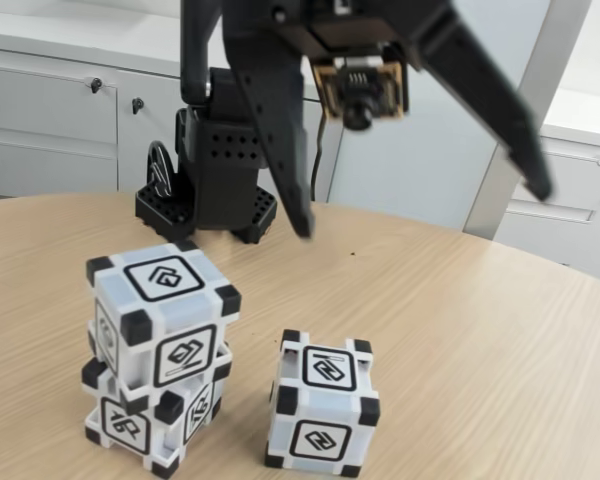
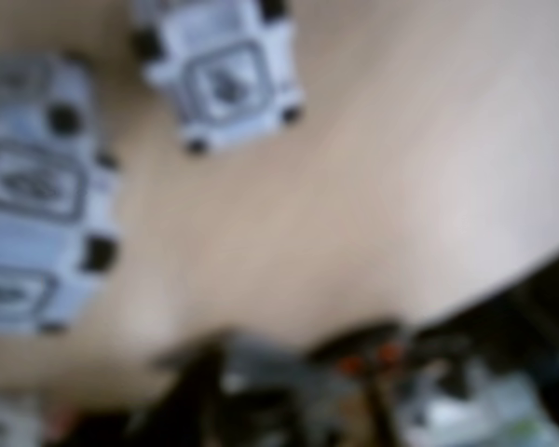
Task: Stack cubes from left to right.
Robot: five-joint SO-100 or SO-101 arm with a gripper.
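Fixed view: my gripper (image 1: 425, 215) hangs high over the table (image 1: 460, 320), jaws spread wide apart, nothing between them. Below my jaws and toward the near edge, a loose cube (image 1: 320, 410) sits alone on the wood. Off to the side of my left-hand finger as this view shows it, a two-cube stack (image 1: 155, 360) stands, the top cube (image 1: 165, 310) twisted slightly against the bottom cube (image 1: 145, 415).

Wrist view, blurred: the loose cube (image 2: 219, 74) lies ahead of my jaws, the stack (image 2: 37, 186) off to one side.

Risks, as I judge them:
- The stack's skewed top gives a poor landing face; a third cube set off-centre could slide or topple the lot.
- Loose cube sits near the stack; my wide finger may clip the stack on descent.
- Wrist blur makes alignment unsure.
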